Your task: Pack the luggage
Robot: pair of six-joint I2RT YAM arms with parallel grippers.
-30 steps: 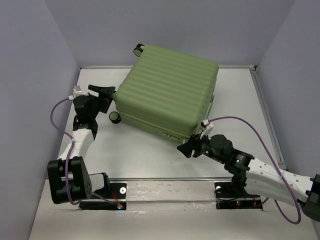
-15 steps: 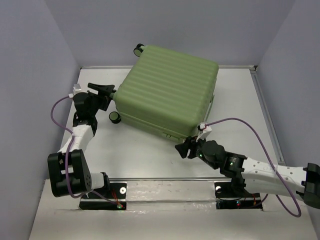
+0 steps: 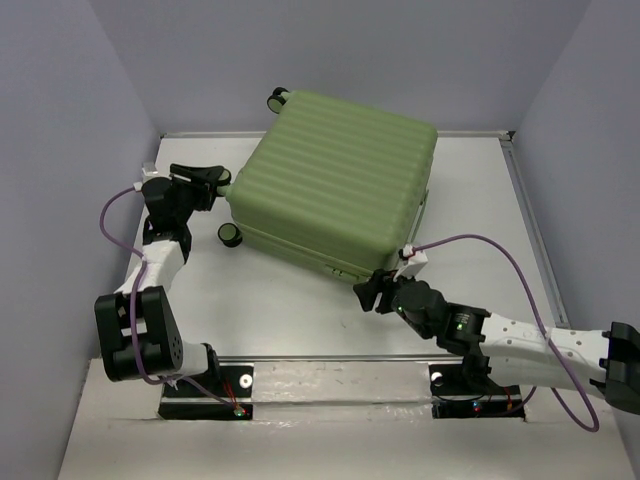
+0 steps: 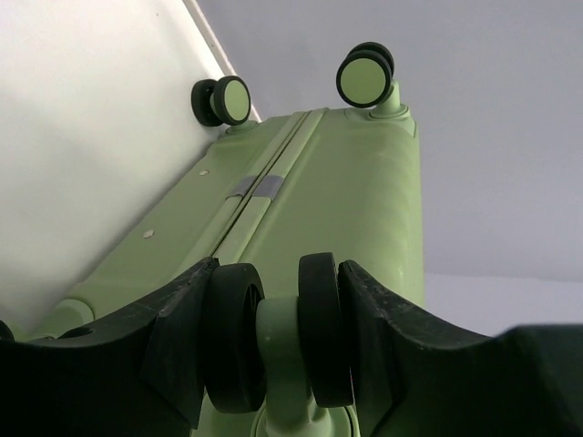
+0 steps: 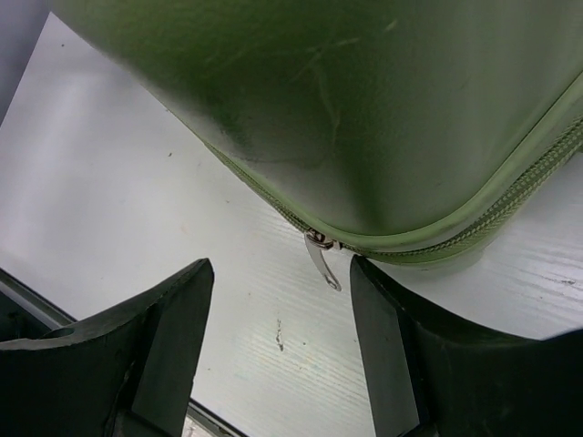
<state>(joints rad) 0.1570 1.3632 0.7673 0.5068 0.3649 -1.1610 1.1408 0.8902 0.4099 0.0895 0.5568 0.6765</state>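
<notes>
The luggage [image 3: 340, 185] is a light-green ribbed suitcase lying shut and flat on the white table, turned at an angle. My left gripper [image 3: 213, 180] is at its left corner. In the left wrist view, the left gripper [image 4: 278, 337] is shut on a black twin caster wheel [image 4: 323, 328], with one finger pressed against each side. Two other wheels [image 4: 232, 98] show further along the luggage [image 4: 346, 182]. My right gripper [image 3: 368, 293] is at the near corner. In the right wrist view it [image 5: 281, 278] stands open, with the silver zipper pull [image 5: 323, 259] hanging between its fingers, untouched.
Grey walls enclose the table on the left, back and right. A metal rail [image 3: 330, 358] runs along the near edge between the arm bases. Purple cables [image 3: 500, 250] loop off both arms. Bare white table [image 3: 270, 300] lies in front of the luggage.
The left gripper has closed onto the caster wheel at the luggage's left corner. The right arm has shifted slightly at the near corner and its jaws have widened a little.
</notes>
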